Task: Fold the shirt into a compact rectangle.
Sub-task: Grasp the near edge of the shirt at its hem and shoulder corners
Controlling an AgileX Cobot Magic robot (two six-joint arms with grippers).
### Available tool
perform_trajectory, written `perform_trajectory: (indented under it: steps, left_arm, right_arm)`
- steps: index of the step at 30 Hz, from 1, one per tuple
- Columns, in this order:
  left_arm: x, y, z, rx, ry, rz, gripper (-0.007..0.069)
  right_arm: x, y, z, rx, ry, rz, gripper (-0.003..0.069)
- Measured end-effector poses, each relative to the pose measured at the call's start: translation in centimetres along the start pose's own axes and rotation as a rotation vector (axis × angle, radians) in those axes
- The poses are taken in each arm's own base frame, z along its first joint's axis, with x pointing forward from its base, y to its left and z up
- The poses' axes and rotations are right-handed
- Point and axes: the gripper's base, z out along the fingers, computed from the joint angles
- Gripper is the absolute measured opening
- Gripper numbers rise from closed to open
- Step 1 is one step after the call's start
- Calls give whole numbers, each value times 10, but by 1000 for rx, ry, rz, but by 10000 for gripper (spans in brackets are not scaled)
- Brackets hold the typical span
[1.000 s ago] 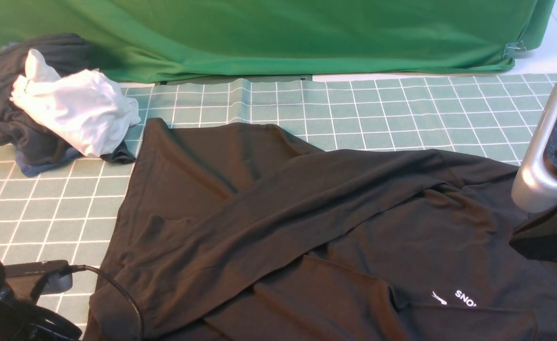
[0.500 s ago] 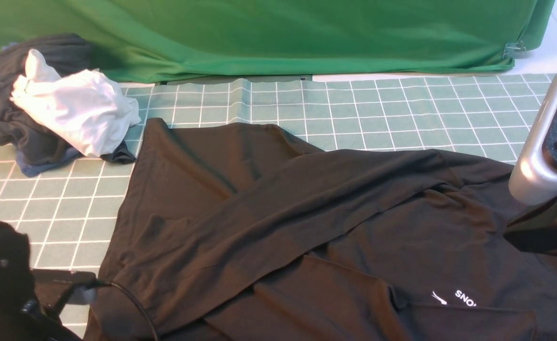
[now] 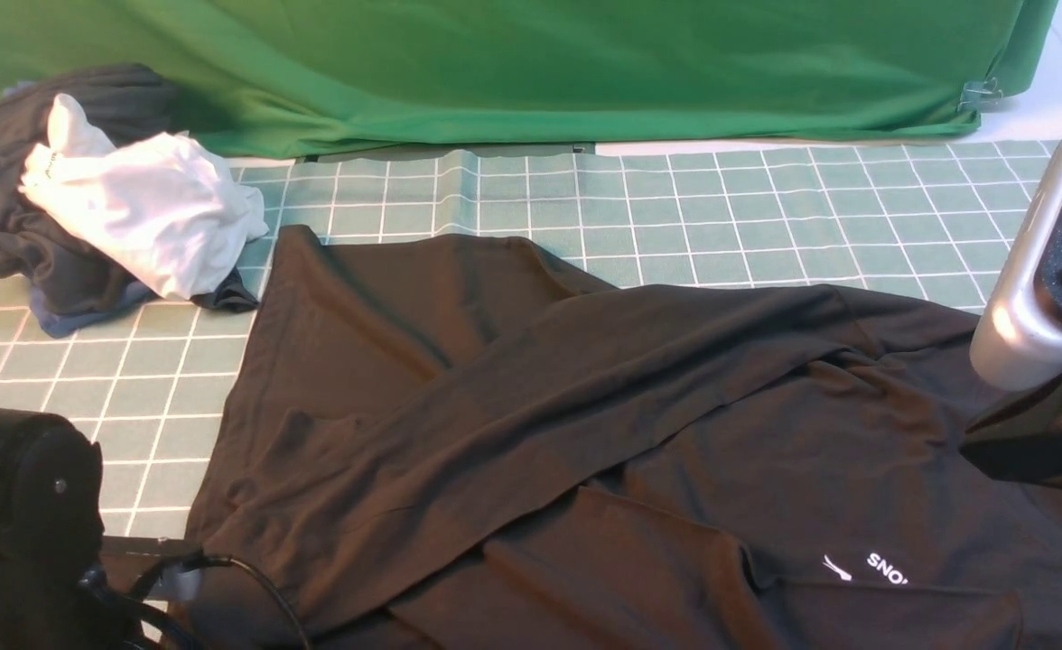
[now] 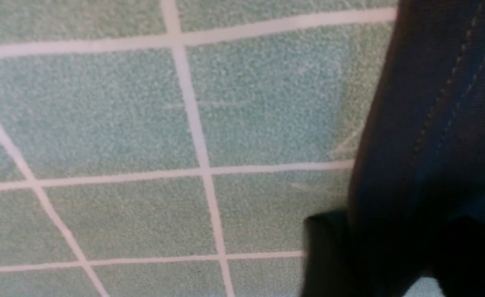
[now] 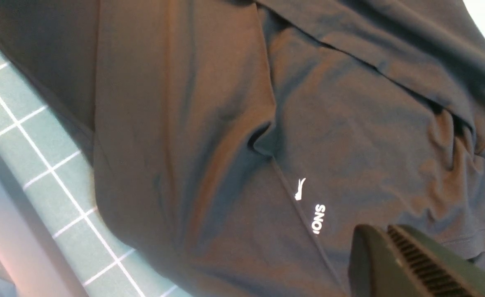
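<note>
Black shirt (image 3: 585, 406) — lengthwise left-right, hem leftward

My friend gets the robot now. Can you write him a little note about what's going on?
Left gripper: at the shirt's near left corner, grip unclear.
Right gripper: shut, by the chest print; cloth pinched or not, unclear.
Shirt: spread wrinkled on the checked mat.
Done: one sleeve laid across the body.
Left: all folds into a compact rectangle.
</note>
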Motion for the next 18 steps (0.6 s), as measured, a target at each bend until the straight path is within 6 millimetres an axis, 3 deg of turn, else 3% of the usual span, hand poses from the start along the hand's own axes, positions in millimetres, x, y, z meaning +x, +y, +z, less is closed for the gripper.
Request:
perform_trajectory:
  steps: [1,2,3,4,9,18]
  left_arm:
    - [0,0,0,2,2,18,151]
    - [0,0,0,4,2,25,151]
    - [0,-2,0,22,6,46,64]
    - [0,-3,0,25,5,50,41]
    - [4,-3,-5,24,-30,23,10]
    - [27,1,-56,-16,-262,-13,7]
  right_arm:
    - [0,0,0,0,0,0,38]
    - [0,0,0,0,0,0,38]
    - [0,0,0,1,-3,0,41]
    - [-1,0,0,3,-7,0,41]
    - [-1,0,0,4,-10,0,45]
    - [2,0,3,-14,48,-67,48]
